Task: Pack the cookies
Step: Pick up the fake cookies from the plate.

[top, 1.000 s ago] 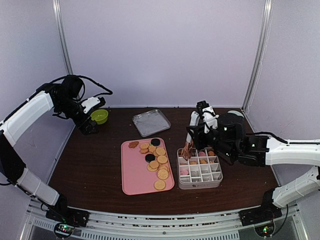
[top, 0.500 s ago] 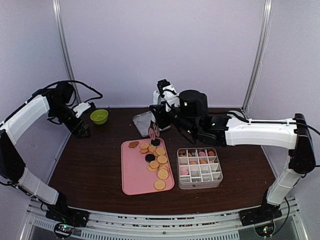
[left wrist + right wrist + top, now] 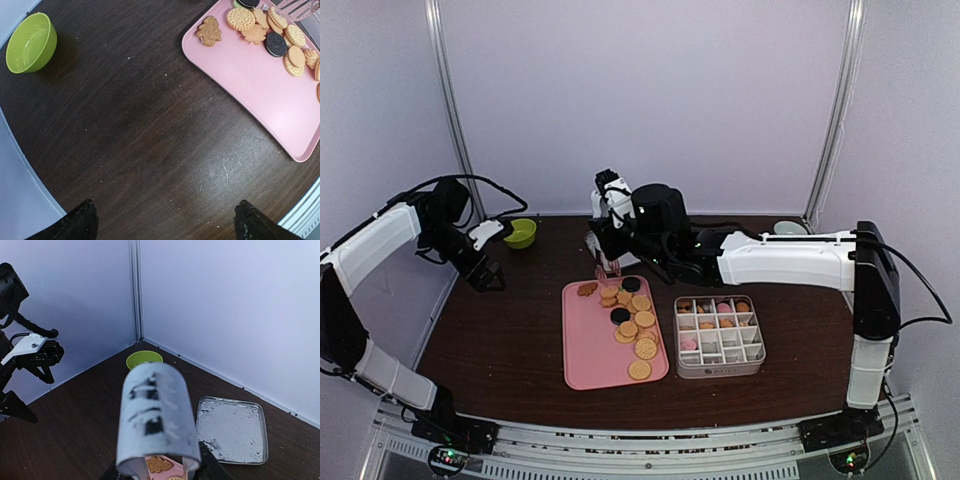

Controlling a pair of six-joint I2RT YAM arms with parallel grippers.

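Note:
The cookies [image 3: 630,312] lie on a pink tray [image 3: 588,345]: golden rounds, brown flower shapes and two black ones. They also show in the left wrist view [image 3: 270,30]. Several cookies fill the far cells of a white divided box [image 3: 720,337]. My right gripper [image 3: 610,252] is shut on the metal tongs [image 3: 156,415], whose tips [image 3: 295,7] hang over the tray's far end, above a brown cookie [image 3: 160,464]. My left gripper [image 3: 165,225] is open and empty above bare table, left of the tray; it also shows in the top view [image 3: 485,275].
A green bowl [image 3: 520,233] stands at the far left, also in the wrist views [image 3: 29,42] [image 3: 144,359]. A shallow metal tray [image 3: 623,243] lies behind the pink tray, also in the right wrist view [image 3: 231,430]. White walls close the back and sides.
My right arm has swung left from the divided box to the pink tray's far end, tongs in its grip. My left arm has shifted slightly towards the table.

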